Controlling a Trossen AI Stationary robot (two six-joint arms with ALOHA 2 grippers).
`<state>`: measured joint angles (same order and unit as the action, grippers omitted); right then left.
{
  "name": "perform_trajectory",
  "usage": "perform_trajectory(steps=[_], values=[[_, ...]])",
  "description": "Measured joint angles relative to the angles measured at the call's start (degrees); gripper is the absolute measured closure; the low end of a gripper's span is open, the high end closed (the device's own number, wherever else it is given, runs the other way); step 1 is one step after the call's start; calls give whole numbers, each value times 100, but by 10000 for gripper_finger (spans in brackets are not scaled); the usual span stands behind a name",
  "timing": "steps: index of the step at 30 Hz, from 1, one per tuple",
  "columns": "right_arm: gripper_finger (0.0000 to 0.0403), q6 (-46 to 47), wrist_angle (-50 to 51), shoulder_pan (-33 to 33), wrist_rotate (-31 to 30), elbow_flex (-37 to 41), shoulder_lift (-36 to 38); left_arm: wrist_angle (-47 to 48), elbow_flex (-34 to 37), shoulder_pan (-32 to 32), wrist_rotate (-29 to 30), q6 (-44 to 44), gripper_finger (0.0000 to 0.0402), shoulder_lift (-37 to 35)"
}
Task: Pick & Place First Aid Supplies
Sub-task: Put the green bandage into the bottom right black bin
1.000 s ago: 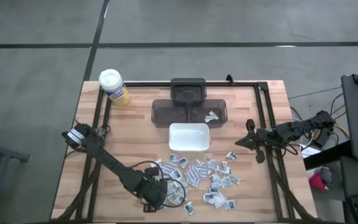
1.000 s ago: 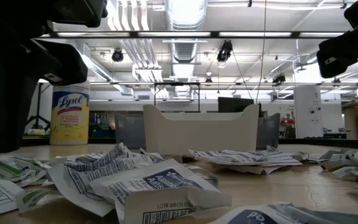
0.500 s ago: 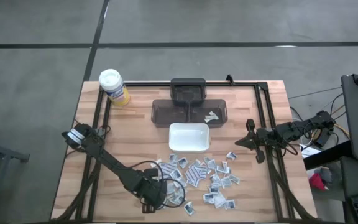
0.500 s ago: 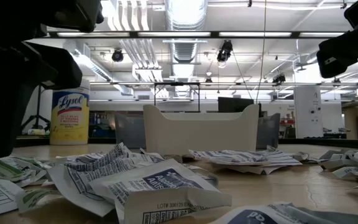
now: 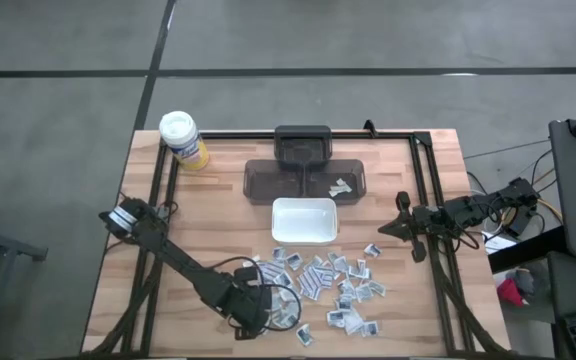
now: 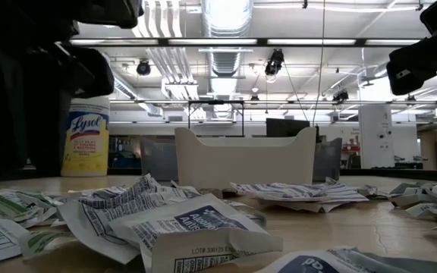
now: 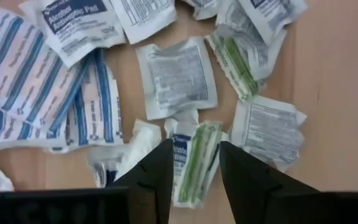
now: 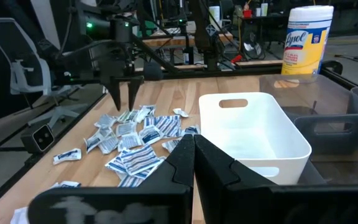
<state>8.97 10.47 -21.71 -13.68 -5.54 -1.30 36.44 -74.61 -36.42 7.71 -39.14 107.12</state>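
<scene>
With its 2 fingers parted narrowly, the left gripper point(image 7: 194, 163) straddles a green-striped packet point(image 7: 199, 160) at the near-left edge of the scattered first aid supplies point(image 5: 323, 278), so it should descend squarely and pinch only that one, while the right gripper point(image 8: 193, 146) waits shut at the right.

High view looks straight down; low view sits level among the packets point(image 6: 196, 220); both share the white tray point(image 5: 304, 221).
</scene>
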Motion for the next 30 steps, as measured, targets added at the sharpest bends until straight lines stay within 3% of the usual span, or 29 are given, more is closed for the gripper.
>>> perform_trajectory(steps=[9, 30], values=[[394, 90, 3, 0, 1, 0, -2, 5, 0, -7, -410, 19, 280, 226], [394, 111, 134, 0, 0, 0, 0, 277, -144, -9, -376, -296, 280, 136]])
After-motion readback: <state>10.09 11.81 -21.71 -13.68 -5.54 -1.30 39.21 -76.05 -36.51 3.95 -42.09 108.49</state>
